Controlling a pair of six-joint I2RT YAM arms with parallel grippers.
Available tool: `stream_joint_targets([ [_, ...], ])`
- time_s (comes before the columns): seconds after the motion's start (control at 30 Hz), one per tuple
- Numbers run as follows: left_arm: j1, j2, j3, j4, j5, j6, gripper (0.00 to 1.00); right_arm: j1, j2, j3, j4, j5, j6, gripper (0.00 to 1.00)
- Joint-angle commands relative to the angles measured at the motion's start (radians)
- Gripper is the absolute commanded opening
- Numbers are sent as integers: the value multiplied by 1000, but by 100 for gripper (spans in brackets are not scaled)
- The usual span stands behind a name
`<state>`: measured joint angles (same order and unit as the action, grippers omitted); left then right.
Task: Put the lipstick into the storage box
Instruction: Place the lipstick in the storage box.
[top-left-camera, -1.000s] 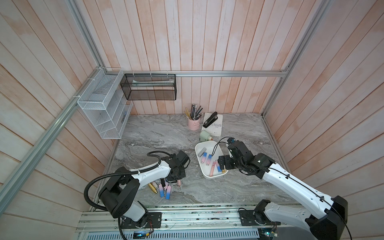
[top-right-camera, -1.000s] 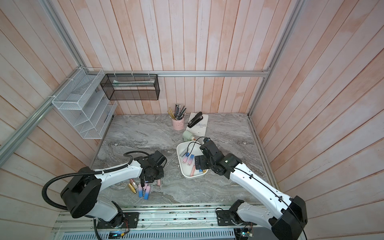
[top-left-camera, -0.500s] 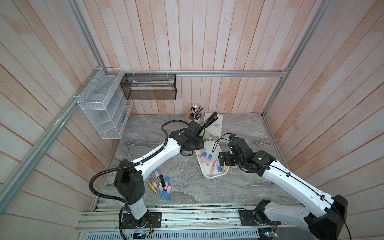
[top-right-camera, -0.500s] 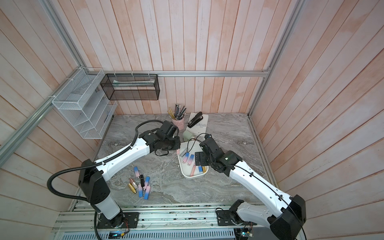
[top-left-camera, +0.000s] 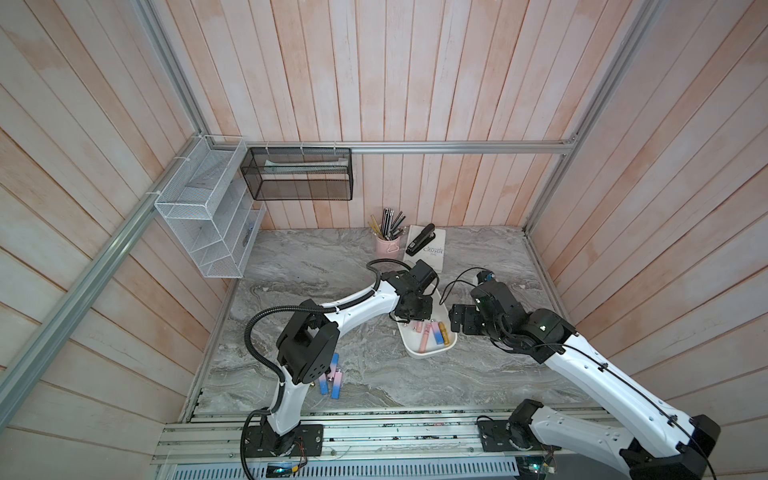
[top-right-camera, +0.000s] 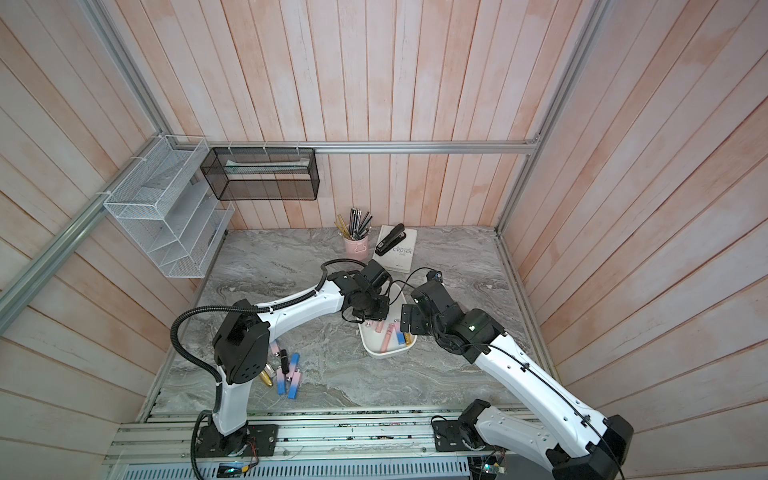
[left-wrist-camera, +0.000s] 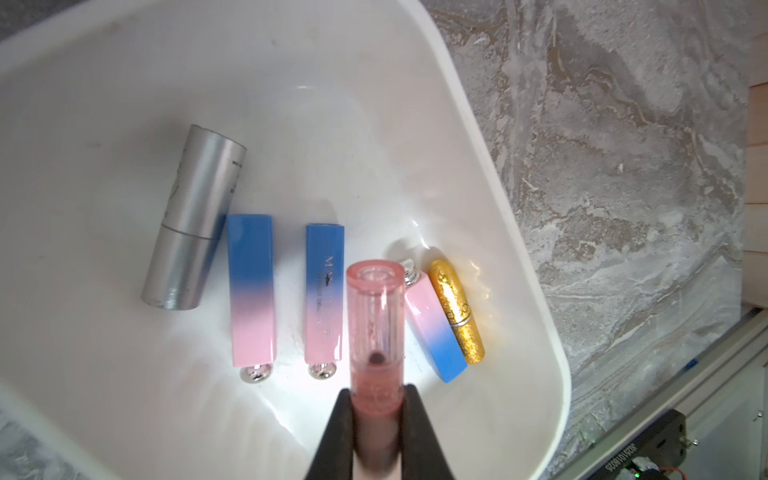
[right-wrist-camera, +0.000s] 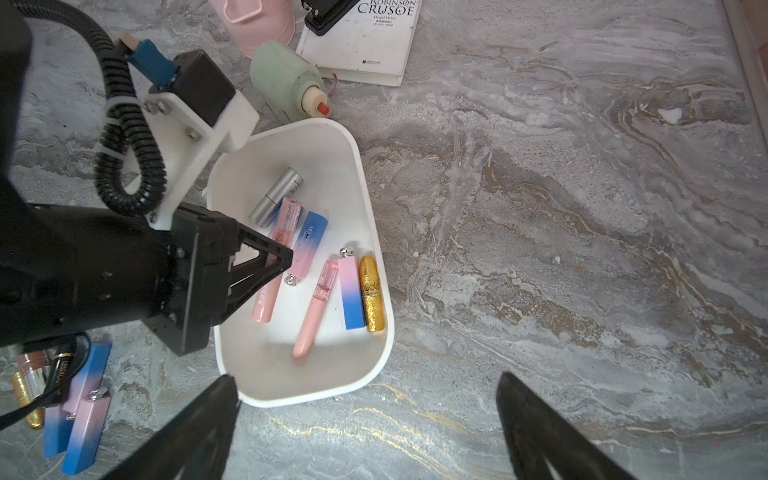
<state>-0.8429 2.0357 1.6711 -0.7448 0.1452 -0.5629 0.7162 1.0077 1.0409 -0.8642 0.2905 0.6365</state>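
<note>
Transfer: in a top view my left arm (top-left-camera: 357, 301) has crossed from near left to over the white plastic storage box (top-left-camera: 426, 354). Left wrist: left fingers (left-wrist-camera: 417, 432) pinch a clear pink lipstick tube (left-wrist-camera: 376, 324) above it. Right wrist: right fingers (right-wrist-camera: 536, 428) gape, empty.

White arms (top-left-camera: 361, 304), black joints (top-left-camera: 307, 347) (corrugated black cable (right-wrist-camera: 124, 137))

Left arm (top-left-camera: 357, 303) extended forward, wrist pitched down. Left gripper (left-wrist-camera: 376, 390) was clamped on a pink lipstick (left-wrist-camera: 376, 324). Right gripper (right-wrist-camera: 369, 377) hung nearby, jaws spread wide, holding nothing.
</note>
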Motion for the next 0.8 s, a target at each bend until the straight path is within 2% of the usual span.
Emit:
stream_joint_targets([
  [0.0,-2,11,5,19,37,34,33,-6,-19,-4,-58,21,45,98],
  [0.1,-2,-14,3,6,12,52,56,-6,-23,-2,-59,19,51,98],
  [0.17,0,-43,-5,-3,-15,64,65,-6,-19,1,-53,17,50,98],
  [0.33,32,-191,-109,-39,-122,44,66,-6,11,13,-16,-4,29,98],
  [0.6,231,-646,-602,-44,-182,-33,61,-5,78,7,92,-83,-11,98],
  [0.77,264,-809,-818,-78,-200,-72,60,-3,138,12,148,-135,-39,98],
])
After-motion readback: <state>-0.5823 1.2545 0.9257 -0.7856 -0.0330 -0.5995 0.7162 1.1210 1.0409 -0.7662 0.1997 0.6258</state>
